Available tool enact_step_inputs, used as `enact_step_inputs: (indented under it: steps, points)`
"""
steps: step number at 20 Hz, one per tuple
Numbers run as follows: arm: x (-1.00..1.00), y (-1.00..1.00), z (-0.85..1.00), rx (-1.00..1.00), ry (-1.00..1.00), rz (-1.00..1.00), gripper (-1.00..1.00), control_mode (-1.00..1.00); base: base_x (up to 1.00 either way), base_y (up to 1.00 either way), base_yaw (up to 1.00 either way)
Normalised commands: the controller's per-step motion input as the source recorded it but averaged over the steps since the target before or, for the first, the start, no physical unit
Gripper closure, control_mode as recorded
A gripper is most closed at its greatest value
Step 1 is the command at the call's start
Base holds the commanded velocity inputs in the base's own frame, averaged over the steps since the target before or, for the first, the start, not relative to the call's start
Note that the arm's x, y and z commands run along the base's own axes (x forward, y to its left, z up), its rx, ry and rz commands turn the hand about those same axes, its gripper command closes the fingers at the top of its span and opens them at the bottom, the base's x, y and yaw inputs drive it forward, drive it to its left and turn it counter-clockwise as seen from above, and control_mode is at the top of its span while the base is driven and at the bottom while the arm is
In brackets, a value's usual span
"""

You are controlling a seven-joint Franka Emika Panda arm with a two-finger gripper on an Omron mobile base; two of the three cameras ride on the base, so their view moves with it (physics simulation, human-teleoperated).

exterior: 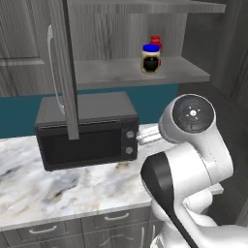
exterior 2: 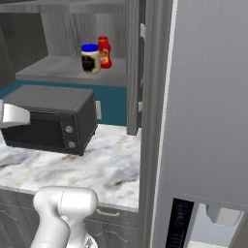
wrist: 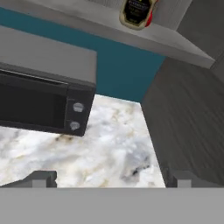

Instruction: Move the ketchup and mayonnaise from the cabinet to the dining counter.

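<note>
Mayonnaise jar on open cabinet shelf, ketchup bottle touching behind at its 1 o'clock, microwave below, gripper spread wide, empty

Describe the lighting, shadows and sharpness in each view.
Left base view: flat, even light, no glare; microwave casts a faint shadow on the marble counter. Right base view: shelf interior dim, mayonnaise jar label soft. Hand view: jar cropped at the top edge, slightly blurred; claw tips dark.
</note>
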Motion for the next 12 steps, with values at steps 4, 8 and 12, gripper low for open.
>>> enact_step_inputs:
  steps: [4,8,12]
  points:
    - [0.23,-0.7,-0.1,-0.05,0.0,-0.04,-1.0,-1.0,0.0,0.0,0.0]
    - [0.59,-0.36,-0.08,-0.07,0.02,-0.03,-1.0,-1.0,0.0,0.0,0.0]
    - [0.76,-0.26,0.03,0.0,0.09,-0.02,-1.0,-1.0,0.0,0.0,0.0]
